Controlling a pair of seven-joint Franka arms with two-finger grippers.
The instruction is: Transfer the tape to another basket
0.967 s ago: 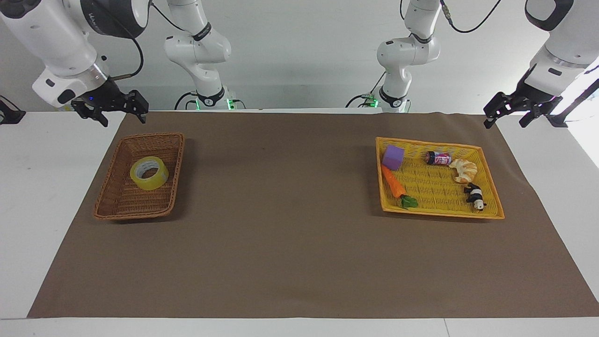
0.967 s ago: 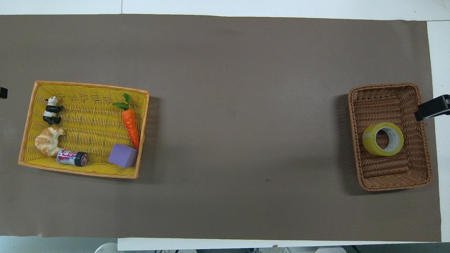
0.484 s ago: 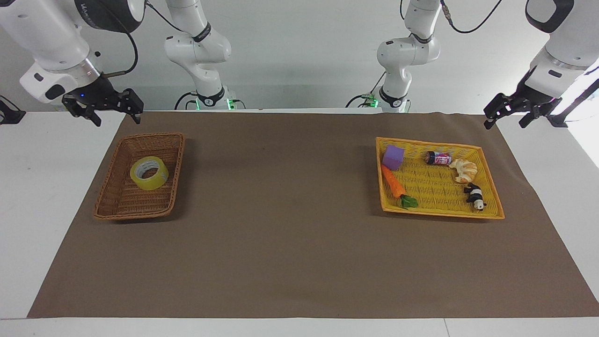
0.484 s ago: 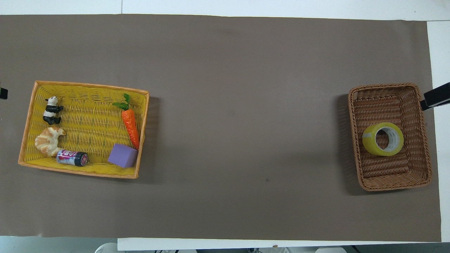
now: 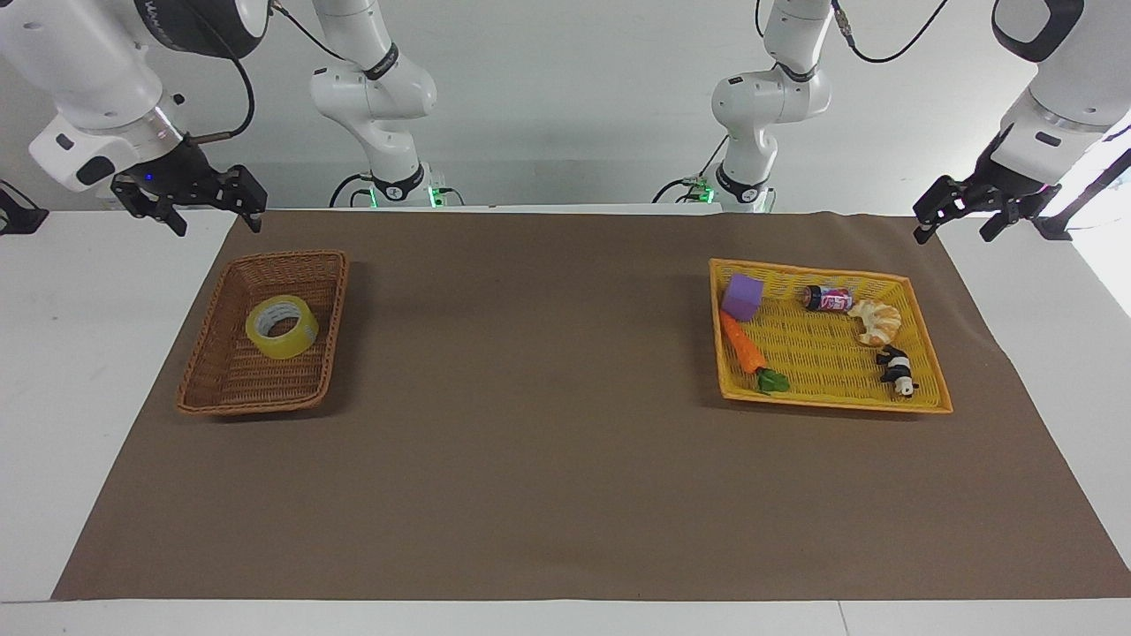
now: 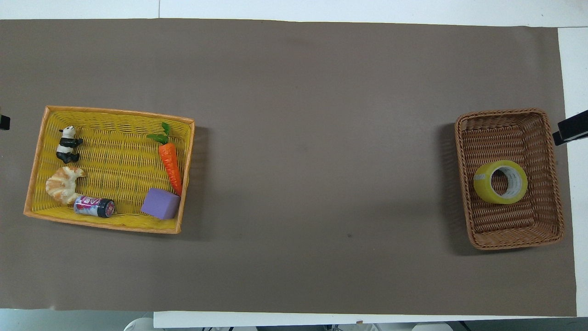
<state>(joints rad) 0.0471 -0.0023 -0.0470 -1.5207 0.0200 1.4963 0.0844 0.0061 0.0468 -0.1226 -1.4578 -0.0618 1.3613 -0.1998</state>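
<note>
Tape (image 5: pixel 282 327) lying hole-up about the middle of the brown basket (image 5: pixel 252 407), touching only the woven floor, clear of the sloped sides. Judged already where the task wants it, so only pulling away appears left.

Starting at the robots' end: right gripper (image 5: pixel 218 224) up in the air over the edge of the mat (image 5: pixel 530 459) just beside the brown basket, fingers spread, nothing between them. Left gripper (image 5: pixel 952 233) waiting, well apart from the brown basket, over the mat's corner at the left arm's end, fingers likewise spread and empty.

Farther out: yellow basket (image 5: pixel 831 403), well apart from the brown basket toward the left arm's end, holding a carrot (image 5: pixel 742 344), a purple block (image 5: pixel 742 296), a small can (image 5: pixel 828 299), a croissant (image 5: pixel 876 321) and a panda figure (image 5: pixel 898 369).

For a clean finish: keep the right gripper high and spread, draw it back without dipping toward the brown basket's rim, since a light wicker basket would likely slide or tip if clipped. Leave the tape alone; no second pinch needed.
</note>
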